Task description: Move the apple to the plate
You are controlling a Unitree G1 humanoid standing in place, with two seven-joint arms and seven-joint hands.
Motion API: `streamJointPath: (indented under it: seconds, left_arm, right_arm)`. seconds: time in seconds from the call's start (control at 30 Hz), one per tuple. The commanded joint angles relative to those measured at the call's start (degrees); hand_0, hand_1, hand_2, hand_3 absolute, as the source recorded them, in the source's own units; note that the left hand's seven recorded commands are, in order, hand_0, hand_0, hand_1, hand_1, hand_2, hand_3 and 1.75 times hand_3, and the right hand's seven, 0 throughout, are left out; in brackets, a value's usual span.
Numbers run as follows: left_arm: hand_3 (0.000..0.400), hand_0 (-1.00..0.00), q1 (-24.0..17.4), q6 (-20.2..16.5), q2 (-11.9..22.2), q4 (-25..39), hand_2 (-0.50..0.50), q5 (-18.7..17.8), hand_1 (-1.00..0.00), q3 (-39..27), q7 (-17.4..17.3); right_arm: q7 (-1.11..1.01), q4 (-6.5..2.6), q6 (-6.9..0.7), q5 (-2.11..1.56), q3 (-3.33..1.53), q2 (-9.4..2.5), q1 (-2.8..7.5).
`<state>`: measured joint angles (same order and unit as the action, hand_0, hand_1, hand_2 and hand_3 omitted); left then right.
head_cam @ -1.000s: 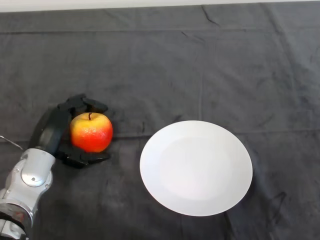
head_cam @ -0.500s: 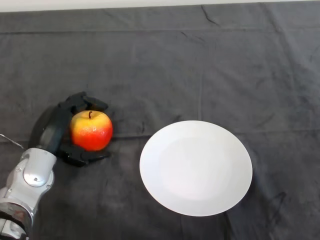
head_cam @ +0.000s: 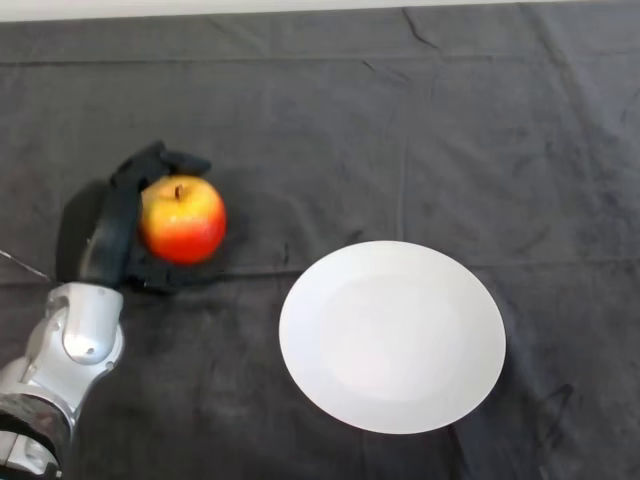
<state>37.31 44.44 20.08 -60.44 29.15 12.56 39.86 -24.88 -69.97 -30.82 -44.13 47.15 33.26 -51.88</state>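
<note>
A red and yellow apple (head_cam: 182,220) with a dark stem is held in my left hand (head_cam: 112,230) at the left of the table. The black fingers curl over its top and the thumb wraps under it. The apple looks lifted a little off the dark cloth. A round white plate (head_cam: 392,335) lies flat to the right, a short gap away from the apple, with nothing on it.
The dark cloth (head_cam: 400,130) covers the whole table and has a few creases. My silver-grey forearm (head_cam: 60,360) enters from the lower left corner. A pale strip of the table's far edge shows along the top.
The hand has closed tighter round the apple and risen, carrying it up and away from me by a small amount. The plate has stayed where it was.
</note>
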Motion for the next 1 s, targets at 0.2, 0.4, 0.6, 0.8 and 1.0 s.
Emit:
streamJointPath:
  seconds: [0.2,0.4,0.6,0.8,1.0]
  left_arm:
    - [0.4,-1.0,1.4,1.3,-1.8,6.9,0.0,6.1,-1.0,4.3,6.2]
    - [0.4,-1.0,1.6,1.8,-3.2,8.3,0.0,9.9,-1.0,7.3,10.1]
    - [0.4,-1.0,2.0,1.9,-4.9,8.6,0.0,12.2,-1.0,10.5,12.1]
    - [0.4,-1.0,2.6,2.2,-6.2,8.4,0.0,12.8,-1.0,13.5,12.7]
    - [0.4,-1.0,3.0,2.9,-7.0,7.9,0.0,12.5,-1.0,16.3,12.6]
  right_arm:
    - [-0.04,-0.48,0.36,-0.49,0.3,1.07,1.94]
    - [-0.06,-0.54,0.35,-0.49,0.31,1.1,1.92]
    - [-0.08,-0.6,0.35,-0.5,0.32,1.13,1.89]
    - [-0.1,-0.67,0.35,-0.5,0.33,1.16,1.86]
    - [-0.12,-0.73,0.34,-0.49,0.34,1.19,1.84]
